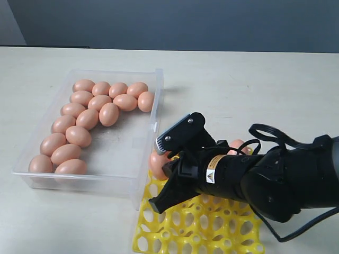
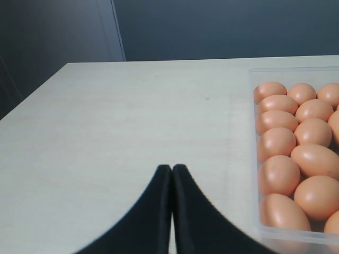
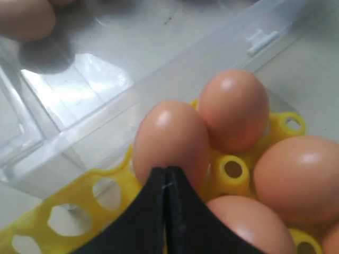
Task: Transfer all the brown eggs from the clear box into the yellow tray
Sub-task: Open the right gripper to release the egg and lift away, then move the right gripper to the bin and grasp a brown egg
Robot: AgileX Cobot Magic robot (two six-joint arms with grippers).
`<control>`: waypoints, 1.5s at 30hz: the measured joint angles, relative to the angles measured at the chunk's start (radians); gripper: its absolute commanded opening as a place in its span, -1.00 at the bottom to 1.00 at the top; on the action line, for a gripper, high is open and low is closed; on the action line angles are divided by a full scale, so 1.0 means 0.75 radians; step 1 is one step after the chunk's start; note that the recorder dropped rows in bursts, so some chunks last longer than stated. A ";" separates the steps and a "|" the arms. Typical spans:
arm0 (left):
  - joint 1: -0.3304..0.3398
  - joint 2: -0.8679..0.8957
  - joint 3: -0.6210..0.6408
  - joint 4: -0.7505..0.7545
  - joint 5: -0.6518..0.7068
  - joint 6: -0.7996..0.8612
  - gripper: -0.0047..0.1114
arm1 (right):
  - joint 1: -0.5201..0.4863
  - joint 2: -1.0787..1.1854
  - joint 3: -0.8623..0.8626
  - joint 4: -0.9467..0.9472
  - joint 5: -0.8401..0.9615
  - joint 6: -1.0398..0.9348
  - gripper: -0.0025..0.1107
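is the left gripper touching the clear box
Apart. The left wrist view shows bare table between the shut left gripper and the clear box.

blk arm [image 1: 286, 180], blk pincer [image 3: 165, 177], yellow label [image 1: 214, 170]

Pale desk, dark wall
A matte off-white desk [image 1: 249, 79] fills most of the exterior view. Behind its far edge stands a dark blue-grey wall [image 1: 185, 24], with a lighter grey panel [image 1: 9, 21] at its left end.
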 measured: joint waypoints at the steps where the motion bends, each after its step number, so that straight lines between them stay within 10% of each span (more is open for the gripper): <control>1: 0.000 0.000 0.000 0.000 0.000 0.000 -0.91 | 0.000 0.000 0.000 0.000 -0.009 0.000 -0.97; 30: 0.000 0.000 0.000 0.000 0.000 0.000 -0.91 | 0.000 -0.127 -0.052 0.128 -0.326 -0.174 -0.97; 35: 0.000 0.000 0.000 0.000 0.000 0.000 -0.91 | 0.000 -0.136 -0.372 0.139 0.110 -0.178 -0.94; 45: 0.000 0.000 0.000 0.000 0.000 0.000 -0.91 | 0.000 0.197 -1.114 0.002 0.860 -0.178 0.20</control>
